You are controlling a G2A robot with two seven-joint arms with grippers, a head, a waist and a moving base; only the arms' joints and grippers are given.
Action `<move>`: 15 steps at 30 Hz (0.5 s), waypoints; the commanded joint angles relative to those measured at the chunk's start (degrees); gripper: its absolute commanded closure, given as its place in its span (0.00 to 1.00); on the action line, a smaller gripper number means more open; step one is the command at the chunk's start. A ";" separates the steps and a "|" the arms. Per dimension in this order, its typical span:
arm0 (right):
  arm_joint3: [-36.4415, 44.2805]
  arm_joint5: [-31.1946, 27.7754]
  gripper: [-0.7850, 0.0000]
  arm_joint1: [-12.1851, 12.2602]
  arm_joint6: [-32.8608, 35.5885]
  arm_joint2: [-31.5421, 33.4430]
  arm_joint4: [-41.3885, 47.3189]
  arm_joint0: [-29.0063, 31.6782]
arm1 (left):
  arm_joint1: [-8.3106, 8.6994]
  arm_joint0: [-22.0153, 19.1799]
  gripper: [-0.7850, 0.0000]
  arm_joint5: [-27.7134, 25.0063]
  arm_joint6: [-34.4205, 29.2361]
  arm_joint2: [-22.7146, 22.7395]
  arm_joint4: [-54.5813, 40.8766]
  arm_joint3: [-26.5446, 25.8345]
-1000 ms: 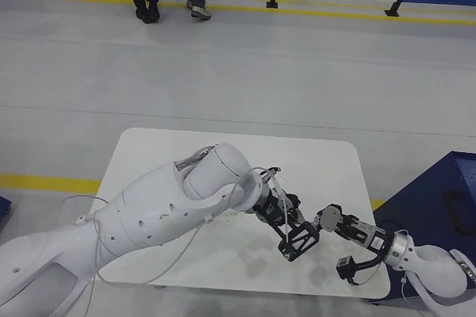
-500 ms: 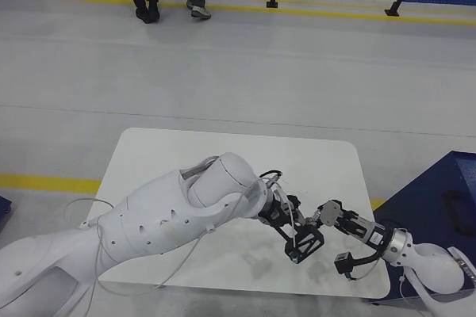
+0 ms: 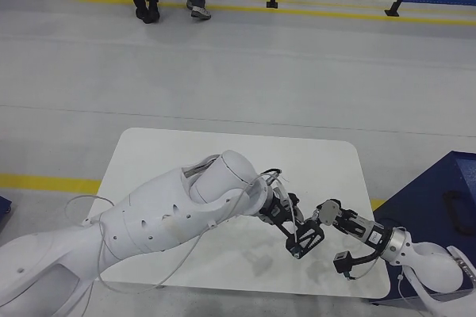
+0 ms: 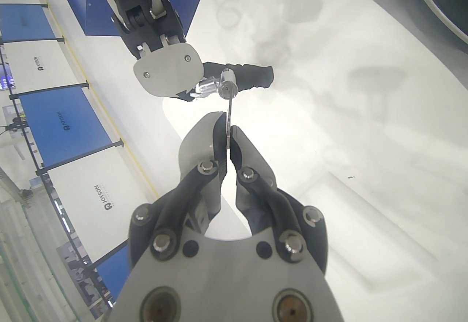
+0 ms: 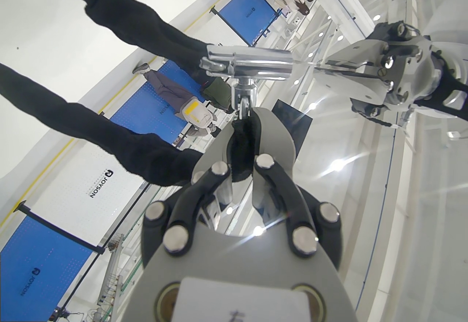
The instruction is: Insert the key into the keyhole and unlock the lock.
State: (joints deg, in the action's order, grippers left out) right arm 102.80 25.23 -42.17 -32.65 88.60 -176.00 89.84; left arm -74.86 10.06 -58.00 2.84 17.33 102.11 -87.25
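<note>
Above the white table (image 3: 182,158), near its front right, my two grippers meet. My left gripper (image 4: 227,133) is shut on a thin metal key (image 4: 229,115), whose blade points at the round end face of a small chrome lock (image 4: 225,83). The blade's tip touches that face; how deep it sits I cannot tell. My right gripper (image 5: 243,122) is shut on one end of the lock's black cloth-covered loop, with the lock (image 5: 252,62) lying crosswise just past its fingertips. From above, the left gripper (image 3: 305,236) and the right gripper (image 3: 328,214) are almost in contact.
A dark blue cabinet (image 3: 460,198) stands just right of the table, under the right arm. The table's front right corner lies close below the grippers. Bare tabletop stretches to the left and back.
The grippers have drawn slightly closer together, the left one shifting a little to the right. Both stay shut on their things.
</note>
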 commanded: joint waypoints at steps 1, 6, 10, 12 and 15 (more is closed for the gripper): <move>0.06 0.01 1.00 -0.04 0.03 0.04 0.00 -0.02 | -0.10 -0.19 1.00 0.00 -0.20 -0.27 -0.34 0.23; 0.06 -0.12 1.00 -0.16 -0.01 0.08 0.00 0.03 | -0.16 -0.31 1.00 0.00 -0.95 0.03 -1.00 0.31; 0.14 -0.30 1.00 -0.24 -0.06 -0.04 0.00 0.04 | 0.02 0.15 1.00 0.00 -1.69 0.76 -1.13 -0.16; 0.16 -0.48 1.00 -0.29 -0.01 -0.07 0.00 0.03 | 0.11 0.40 1.00 0.00 -2.04 0.95 -1.16 -0.43; 0.25 -0.74 1.00 -0.36 0.07 -0.08 0.00 0.06 | 0.25 0.72 1.00 0.00 -2.81 1.27 -0.96 -0.79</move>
State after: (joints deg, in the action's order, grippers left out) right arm 103.02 24.53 -42.51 -32.57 88.51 -176.00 89.90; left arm -74.65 10.69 -58.00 0.30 18.53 101.04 -87.96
